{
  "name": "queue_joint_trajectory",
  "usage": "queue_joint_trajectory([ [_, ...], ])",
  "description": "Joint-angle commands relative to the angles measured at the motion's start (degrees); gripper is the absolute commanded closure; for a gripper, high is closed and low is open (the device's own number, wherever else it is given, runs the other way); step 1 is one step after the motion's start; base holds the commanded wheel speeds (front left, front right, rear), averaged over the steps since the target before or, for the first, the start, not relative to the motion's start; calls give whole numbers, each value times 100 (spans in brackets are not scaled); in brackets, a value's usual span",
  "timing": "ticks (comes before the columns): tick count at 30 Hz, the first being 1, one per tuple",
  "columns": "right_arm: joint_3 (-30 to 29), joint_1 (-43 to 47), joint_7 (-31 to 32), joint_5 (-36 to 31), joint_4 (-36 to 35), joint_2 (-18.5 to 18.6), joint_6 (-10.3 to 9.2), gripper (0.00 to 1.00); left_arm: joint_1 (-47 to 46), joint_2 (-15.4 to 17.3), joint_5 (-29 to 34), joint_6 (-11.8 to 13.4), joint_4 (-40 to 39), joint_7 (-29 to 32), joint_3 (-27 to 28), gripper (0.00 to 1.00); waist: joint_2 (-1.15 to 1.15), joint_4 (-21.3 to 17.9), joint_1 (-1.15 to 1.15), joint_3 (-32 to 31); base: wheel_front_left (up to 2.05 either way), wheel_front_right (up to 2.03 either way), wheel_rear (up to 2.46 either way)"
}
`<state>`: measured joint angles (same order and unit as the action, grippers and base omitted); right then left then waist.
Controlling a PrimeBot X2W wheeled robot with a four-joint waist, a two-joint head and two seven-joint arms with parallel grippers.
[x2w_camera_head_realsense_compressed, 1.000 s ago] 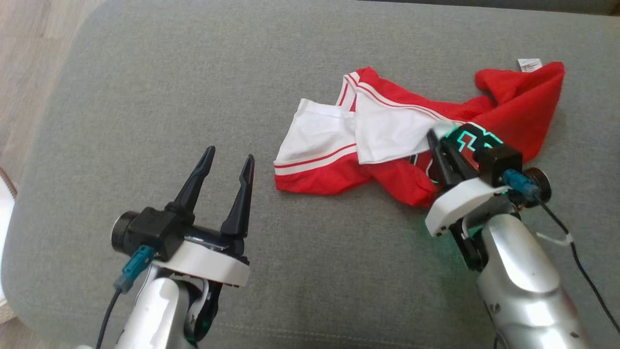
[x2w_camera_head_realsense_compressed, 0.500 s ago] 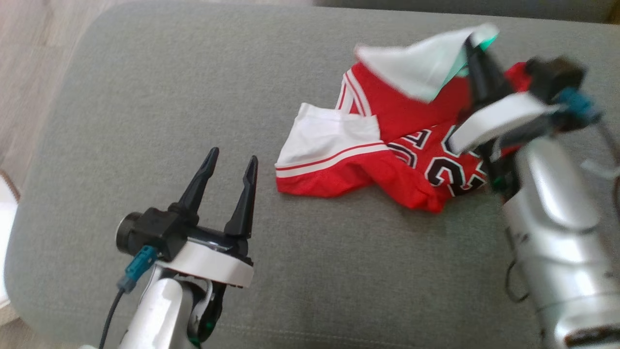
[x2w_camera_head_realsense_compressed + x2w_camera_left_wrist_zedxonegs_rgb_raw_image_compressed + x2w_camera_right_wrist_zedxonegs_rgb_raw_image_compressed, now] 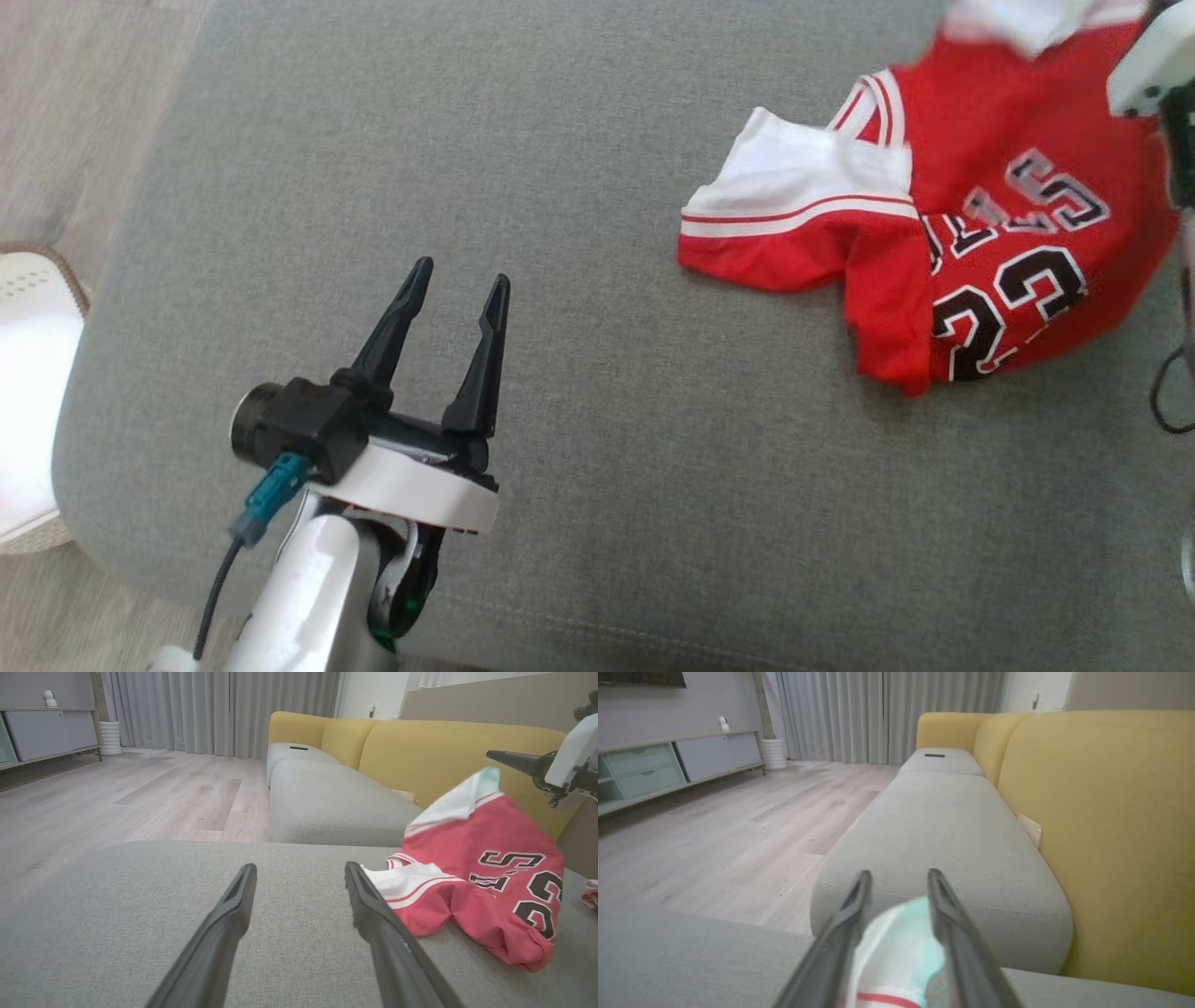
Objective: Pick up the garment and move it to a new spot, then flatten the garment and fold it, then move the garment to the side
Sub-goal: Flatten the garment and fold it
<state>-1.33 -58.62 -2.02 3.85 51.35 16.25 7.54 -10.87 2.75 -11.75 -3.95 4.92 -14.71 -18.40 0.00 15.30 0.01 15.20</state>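
The garment [image 3: 1008, 233] is a red jersey with white sleeves and a black 23, lying rumpled on the grey cushion at the far right. Its upper white edge [image 3: 467, 800] is raised and blurred in the left wrist view, just beside one finger [image 3: 514, 760] of my right gripper. In the right wrist view my right gripper [image 3: 899, 873] has its jaws apart, with blurred white cloth [image 3: 896, 942] low between the fingers; whether it touches them is unclear. My left gripper [image 3: 463, 271] stands open and empty over the cushion, well left of the garment, also seen as the left gripper [image 3: 299, 868].
The grey cushion [image 3: 597, 448] ends at a rounded edge on the left, with wooden floor [image 3: 84, 121] and a white basket [image 3: 28, 392] beyond. A yellow sofa back [image 3: 444, 751] rises behind the garment. A bit of red and white cloth [image 3: 591, 893] lies at the right.
The head camera has shifted. My right gripper rose up and away with the white edge, then its jaws parted. The garment unfolded, showing the 23. My left gripper kept still.
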Motion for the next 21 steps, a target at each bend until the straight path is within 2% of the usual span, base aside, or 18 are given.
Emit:
queue_joint_trajectory([
  [1, 52, -174, -66, -69, -77, -97, -5, 0, -188, 13, -41, 43, -197, -29, 163, 0, 0, -25, -1, -26, 0, 0, 0],
  [5, 76, -266, -370, -171, 324, -280, -5, 0, -186, 13, -12, 62, -192, -29, 244, 0, 0, -200, -1, -136, 0, 0, 0],
  [10, 647, 109, -966, 87, 409, -585, -5, 0, -190, 13, 59, 55, -234, -29, 449, 0, 0, -610, -1, -392, 0, 0, 0],
  [16, 1282, 1001, -1226, 667, -239, -738, -5, 0, -140, 13, 91, 18, -239, -29, 702, 0, 0, -1075, -1, -671, 0, 0, 0],
  [21, 1356, 2051, -1284, 968, -1189, -768, -5, 0, -94, 13, 135, -19, -168, -29, 904, 0, 0, -1386, -1, -853, 0, 0, 0],
])
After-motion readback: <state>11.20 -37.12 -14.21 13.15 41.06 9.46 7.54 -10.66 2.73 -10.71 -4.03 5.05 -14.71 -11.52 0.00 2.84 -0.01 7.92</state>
